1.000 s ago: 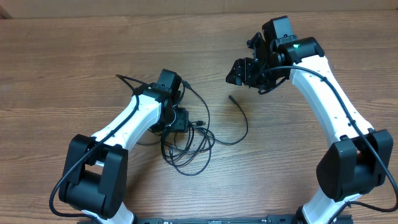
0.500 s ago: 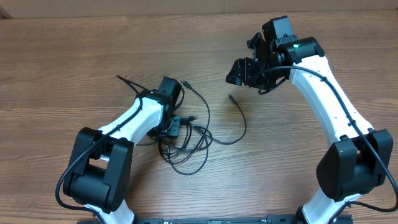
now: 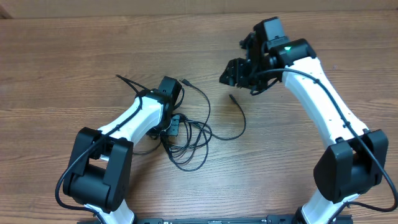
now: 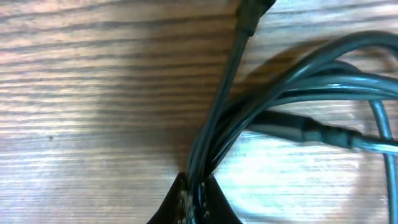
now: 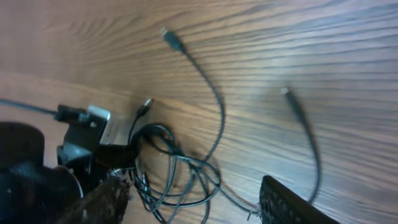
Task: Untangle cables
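The cables [image 3: 189,146] are thin black cords lying in a loose tangle left of the table's middle. One strand runs up to a plug [image 3: 185,83]. Another curves right and ends in a plug [image 3: 231,97]. My left gripper [image 3: 173,127] sits at the tangle's left side. In the left wrist view it [image 4: 198,200] is shut on a bunch of cable strands [image 4: 261,106] that fan out over the wood. My right gripper [image 3: 235,73] hangs open above the table at the upper right, apart from the cables. The right wrist view shows its fingers [image 5: 102,199] spread wide with the tangle [image 5: 180,174] far below.
The wooden table [image 3: 74,56] fills the overhead view, with its far edge [image 3: 124,14] along the top. The left arm's own thicker black wire [image 3: 127,81] sticks out to the upper left. Both arm bases stand at the near edge.
My left gripper has closed on the cable strands, after shifting slightly left and nearer. My right gripper has moved a little to the left, toward the loose plug.
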